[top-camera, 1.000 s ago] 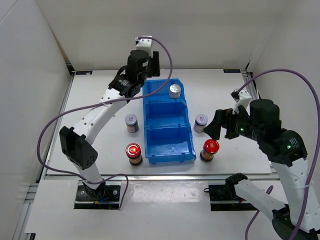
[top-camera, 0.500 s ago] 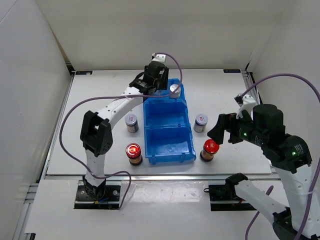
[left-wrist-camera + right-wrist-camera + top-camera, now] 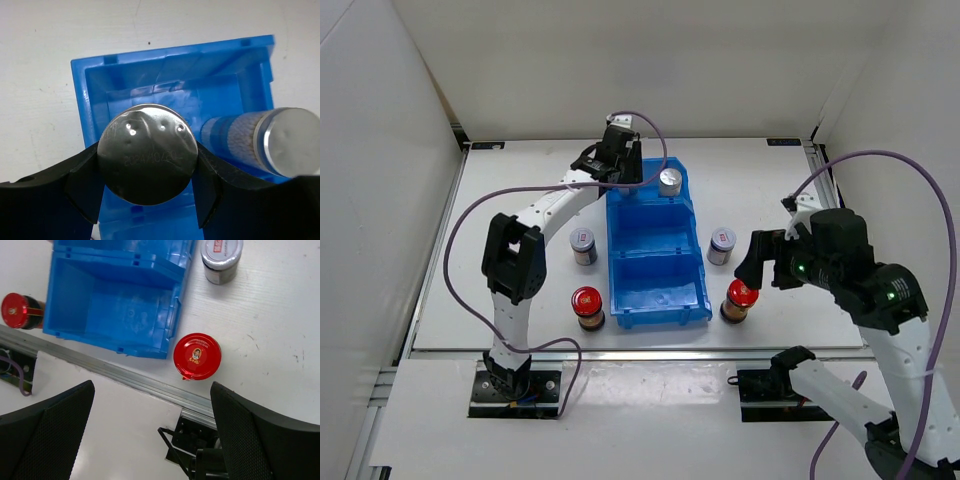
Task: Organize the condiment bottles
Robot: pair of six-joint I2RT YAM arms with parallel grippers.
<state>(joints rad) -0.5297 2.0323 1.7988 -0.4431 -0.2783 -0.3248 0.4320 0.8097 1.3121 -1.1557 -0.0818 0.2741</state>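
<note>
Silver-capped bottle (image 3: 146, 154) hangs upright over the blue bin's (image 3: 90, 90) far compartment, beside its twin (image 3: 270, 142), pinched in your left claw (image 3: 146, 167); lowering straight down should seat it. Right claw (image 3: 152, 410), spread, hovers above a red-capped jar (image 3: 197, 356) on the counter (image 3: 280, 315).

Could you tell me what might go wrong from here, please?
The left gripper holds a silver-capped bottle close beside the other bottle in the blue bin's far compartment; lowering it might knock that one. The open right gripper hangs over the red-capped jar near the table's edge; a bump might topple it.
</note>
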